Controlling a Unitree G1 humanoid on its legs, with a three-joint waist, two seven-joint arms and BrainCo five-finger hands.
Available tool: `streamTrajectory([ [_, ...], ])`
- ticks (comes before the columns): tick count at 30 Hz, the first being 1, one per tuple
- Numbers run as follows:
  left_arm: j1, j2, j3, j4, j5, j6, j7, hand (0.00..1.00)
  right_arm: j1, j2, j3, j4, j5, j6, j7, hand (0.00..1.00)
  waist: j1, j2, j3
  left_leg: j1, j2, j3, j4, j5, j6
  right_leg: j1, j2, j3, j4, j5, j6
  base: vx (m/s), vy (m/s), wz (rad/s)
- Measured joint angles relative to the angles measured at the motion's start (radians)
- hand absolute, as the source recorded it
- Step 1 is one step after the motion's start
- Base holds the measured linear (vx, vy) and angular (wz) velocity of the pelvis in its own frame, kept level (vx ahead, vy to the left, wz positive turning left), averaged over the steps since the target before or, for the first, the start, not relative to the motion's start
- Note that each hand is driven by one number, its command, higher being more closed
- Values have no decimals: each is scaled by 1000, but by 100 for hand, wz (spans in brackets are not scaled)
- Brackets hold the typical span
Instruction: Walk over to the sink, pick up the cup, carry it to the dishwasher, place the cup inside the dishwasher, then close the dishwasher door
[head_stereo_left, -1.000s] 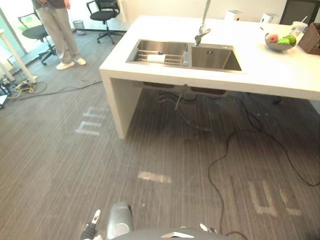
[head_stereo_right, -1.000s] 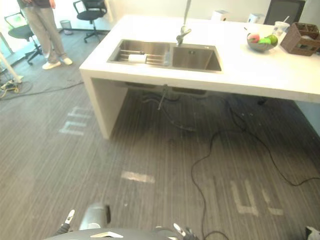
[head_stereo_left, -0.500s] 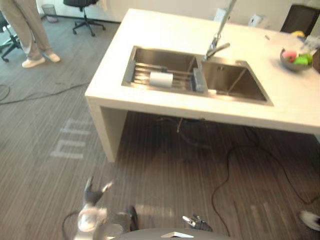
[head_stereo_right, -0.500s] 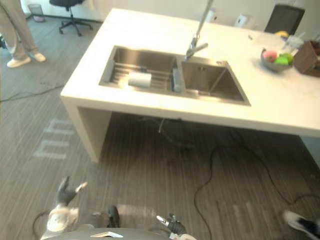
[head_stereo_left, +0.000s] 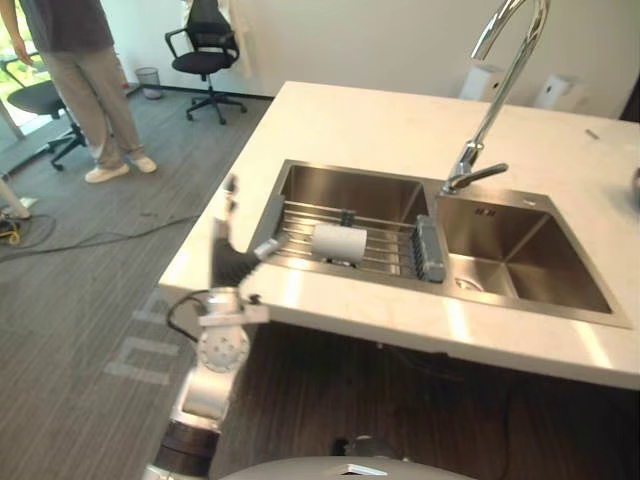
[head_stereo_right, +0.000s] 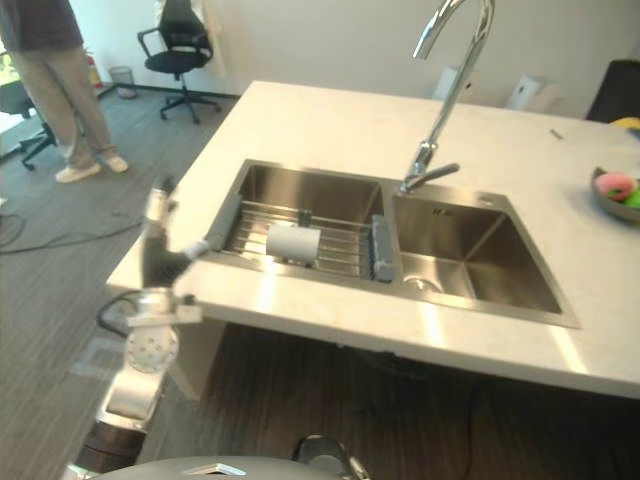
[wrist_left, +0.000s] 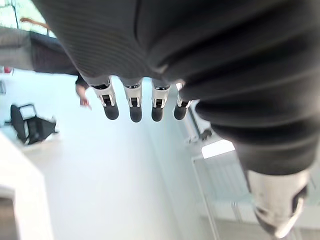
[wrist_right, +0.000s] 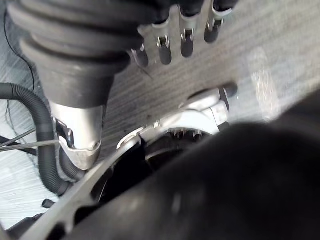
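Left eye view: we stand at the white counter (head_stereo_left: 400, 130), with the sink (head_stereo_left: 350, 190) close before us. The cup (head_stereo_left: 340, 242), white, lies on its side on the wire rack (head_stereo_left: 385, 255) in the left basin, left of the faucet (head_stereo_left: 466, 168). Our left hand (head_stereo_left: 228, 243) is raised at the counter's near edge, apart from the cup. A person (head_stereo_left: 90, 90) stands at far left.

Right eye view: same layout, with a fruit bowl (head_stereo_right: 608, 205) at far right.

Left wrist view: fingers (wrist_left: 131, 102) straight, holding nothing.

Right wrist view: right hand (wrist_right: 186, 40) hangs over the floor (wrist_right: 280, 45), fingers relaxed, empty.

Progress, as we judge it: the walk to the sink looks about done. Grasp, carry, placing and closing the door remain.
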Motion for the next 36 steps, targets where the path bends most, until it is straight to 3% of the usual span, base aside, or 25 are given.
streamTrajectory([
  [1, -3, -5, -19, 0, 5, 5, -15, 0, 0, -4, 0, -2, -10, 6, 3, 0, 0, 3, -2, -27, 20, 20, 67, 8, -15, 18, 4, -6, -21, 1, -5, 309, -225, 8],
  [2, -11, -14, -40, 0, 19, 9, -44, 0, -1, -10, 0, -1, -21, 15, 9, 0, 0, 3, -4, -77, 67, 62, 189, 16, -30, 54, 9, -16, -62, 6, -17, 266, -171, 5],
  [3, -21, -19, -65, 1, 24, 10, -63, 0, 0, -11, -4, 0, -31, 21, 13, 0, -3, -2, -14, -95, 117, 120, 199, 6, -26, 82, 11, -24, -97, 10, -24, 242, -159, 7],
  [5, -55, -16, -107, 1, 50, 10, -105, 0, 2, -17, -14, 4, -38, 28, 13, 0, -8, 8, -24, -90, 166, 182, 75, 27, -7, 117, 8, -35, -136, 14, -23, 209, -124, 17],
  [6, -84, -16, -134, 2, 62, 11, -133, 0, 1, -27, -17, 2, -38, 31, 17, 0, -18, 22, -32, -97, 173, 189, -55, 124, 5, 119, 5, -46, -144, 15, -20, 178, -34, 24],
  [7, -99, -16, -148, 2, 67, 11, -146, 0, 0, -31, -20, 1, -39, 35, 19, 0, -25, 30, -35, -107, 173, 183, -109, 197, 8, 115, 6, -51, -146, 14, -14, 94, 45, 18],
  [9, -138, 16, -185, 15, 97, 30, -179, 0, -12, -35, -27, 2, -48, 48, 18, 0, -41, 35, -41, -85, 143, 157, -217, 238, -20, 115, 5, -39, -169, 29, 3, 57, 89, 5],
  [12, -164, 75, -182, 50, 142, 73, -198, 0, -35, -41, -45, 5, -61, 68, 13, 0, -54, 41, -43, -53, 126, 156, -315, 240, -23, 107, 18, -20, -210, 61, 12, -31, 86, -20],
  [15, -167, 199, -180, 78, 232, 162, -232, 0, -69, -43, -35, -9, -157, 75, -13, 0, -69, 35, -44, -36, 108, 190, -380, 244, -64, 108, 33, 27, -302, 131, 19, -76, 58, -40],
  [17, -168, 259, -180, 109, 258, 229, -247, 0, -74, -47, 22, -62, -197, 87, -26, 0, -84, 16, -36, -38, 92, 210, -380, 240, -57, 113, 20, 46, -345, 162, 28, -96, 48, -30],
  [19, -172, 294, -179, 131, 259, 273, -259, 0, -68, -58, 58, -85, -212, 101, -34, 0, -97, 14, -36, -39, 80, 223, -382, 238, -55, 105, 11, 61, -348, 172, 35, -74, 44, -21],
  [22, -221, 317, -179, 164, 258, 309, -268, 0, -72, -65, 77, -86, -211, 112, -40, 0, -109, 19, -37, -37, 64, 227, -396, 238, -54, 97, -1, 65, -348, 175, 40, -41, 38, -5],
  [29, -359, 349, -182, 201, 254, 379, -275, 0, -86, -69, 84, -32, -192, 39, -54, 0, -140, 32, -38, -2, 52, 249, -424, 248, -50, 98, -1, 86, -347, 188, 47, 11, 5, -9],
  [34, -442, 367, -202, 249, 258, 418, -298, 0, -92, -66, 62, 3, -192, 17, -51, 0, -163, 44, -35, 19, 46, 267, -429, 242, -50, 101, 0, 112, -347, 190, 50, -24, -4, -16],
  [36, -487, 389, -246, 266, 277, 429, -337, 0, -91, -67, 44, 8, -193, 17, -47, 0, -170, 47, -34, 30, 44, 278, -429, 240, -49, 105, 0, 120, -347, 193, 51, -63, -15, -12],
])
